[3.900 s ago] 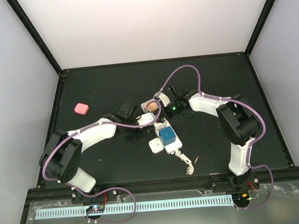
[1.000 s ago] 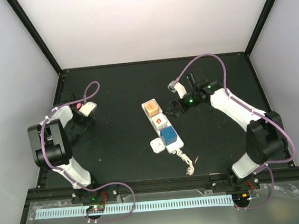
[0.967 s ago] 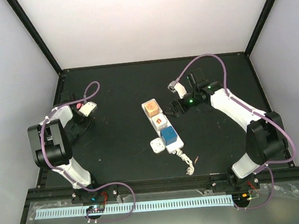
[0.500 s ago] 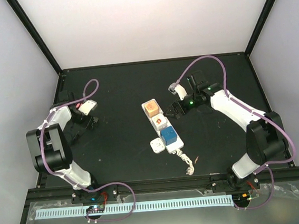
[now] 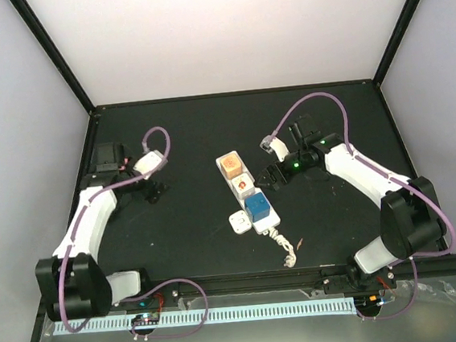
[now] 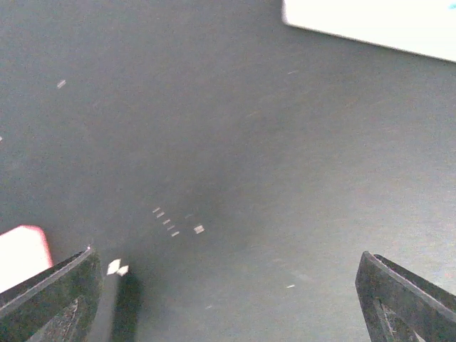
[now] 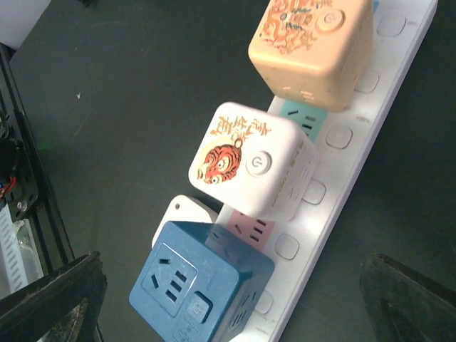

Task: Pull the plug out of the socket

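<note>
There is one socket (image 5: pixel 251 197). It is a long white strip in the middle of the black table (image 5: pixel 336 120), and it slants from upper left to lower right. Three cube plugs sit on it in a row: an orange cube (image 5: pixel 231 165) at the top, a white cube with a tiger (image 5: pixel 244 185) in the middle and a blue cube (image 5: pixel 256 207) at the bottom. One more small white cube (image 5: pixel 238 222) lies on the table, touching the strip's left side next to the blue one. One curly white cord (image 5: pixel 285 248) hangs off the strip's lower end. One pink thing (image 6: pixel 21 255) shows at the lower left of the left wrist view.

The table has black rails along its edges. There is lots of bare table above the strip, at the far right and between the strip and the left arm.

There are two claws. The right claw (image 5: pixel 270 175) is just to the right of the strip, beside the tiger cube. Its fingers are spread wide and it holds nothing. The left claw (image 6: pixel 228 288) is well to the left of the strip, over bare table. It is spread wide too and holds nothing, with the pink thing just beside its left finger.
</note>
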Robot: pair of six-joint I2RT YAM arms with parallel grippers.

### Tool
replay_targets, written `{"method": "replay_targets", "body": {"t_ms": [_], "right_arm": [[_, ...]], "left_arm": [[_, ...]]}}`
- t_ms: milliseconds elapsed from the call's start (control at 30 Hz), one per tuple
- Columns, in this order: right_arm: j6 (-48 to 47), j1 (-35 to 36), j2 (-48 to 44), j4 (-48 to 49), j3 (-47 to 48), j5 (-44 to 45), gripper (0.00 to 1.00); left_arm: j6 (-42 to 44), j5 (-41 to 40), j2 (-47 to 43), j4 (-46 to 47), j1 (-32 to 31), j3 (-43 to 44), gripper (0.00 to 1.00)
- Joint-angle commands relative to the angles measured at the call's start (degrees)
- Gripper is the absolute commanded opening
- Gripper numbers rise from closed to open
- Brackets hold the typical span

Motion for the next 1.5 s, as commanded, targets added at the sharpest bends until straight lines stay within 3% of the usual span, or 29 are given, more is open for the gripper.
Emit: {"method": "replay_targets", "body": {"t_ms": [0,267,800,1067,1467], "right_arm": [[-0.76,-0.49,-1.25,-1.24,-1.39,-0.64,1.00],[1.95,-0.41,-1.49,0.12,-4.30,-2.32,1.00],[5.36,-0.11,1.84,4.75,-8.91,-5.29,0.99],[6.21,0.97,5.60,6.20,-9.40,-5.08,0.97],[5.99,1.09,9.85,5.61,-8.50,-5.78,0.95]], "left_arm": [[0.36,3.56,-5.94,2.42,-7.03,-4.22,0.99],[-5.11,1.71,-11.69,6.83,-21.40,-7.69,0.99],[-19.00,-11.06,-2.71,17.73,-45.72,-12.25,0.99],[-22.00,-12.77,4.55,23.01,-50.48,-12.73,0.99],[-22.14,-17.45,12.65,18.86,-54.22,-7.86,0.99]]}}
